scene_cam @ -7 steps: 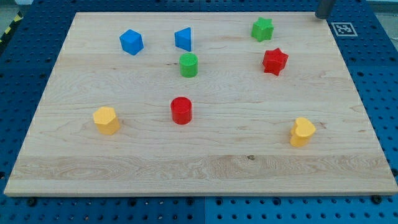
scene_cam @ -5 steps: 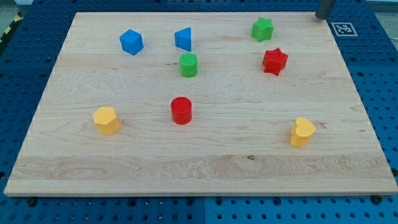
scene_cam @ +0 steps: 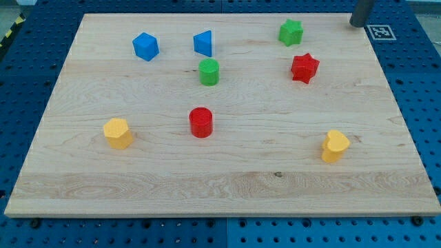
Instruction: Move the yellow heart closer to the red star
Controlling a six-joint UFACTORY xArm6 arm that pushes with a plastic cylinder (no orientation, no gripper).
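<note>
The yellow heart (scene_cam: 335, 145) lies near the view's right, low on the wooden board (scene_cam: 227, 193). The red star (scene_cam: 304, 67) lies above it, in the board's upper right part. My tip (scene_cam: 357, 23) is at the board's top right corner, up and to the right of the red star and far above the yellow heart. It touches no block.
A green star (scene_cam: 291, 32) lies just above the red star. A green cylinder (scene_cam: 209, 71), a blue triangular block (scene_cam: 203, 43) and a blue block (scene_cam: 145, 46) lie at upper left. A red cylinder (scene_cam: 200, 122) and a yellow block (scene_cam: 118, 132) lie lower left. A marker tag (scene_cam: 381, 31) sits right of the tip.
My tip has moved slightly down into the view at the top right corner. The blocks have not moved.
</note>
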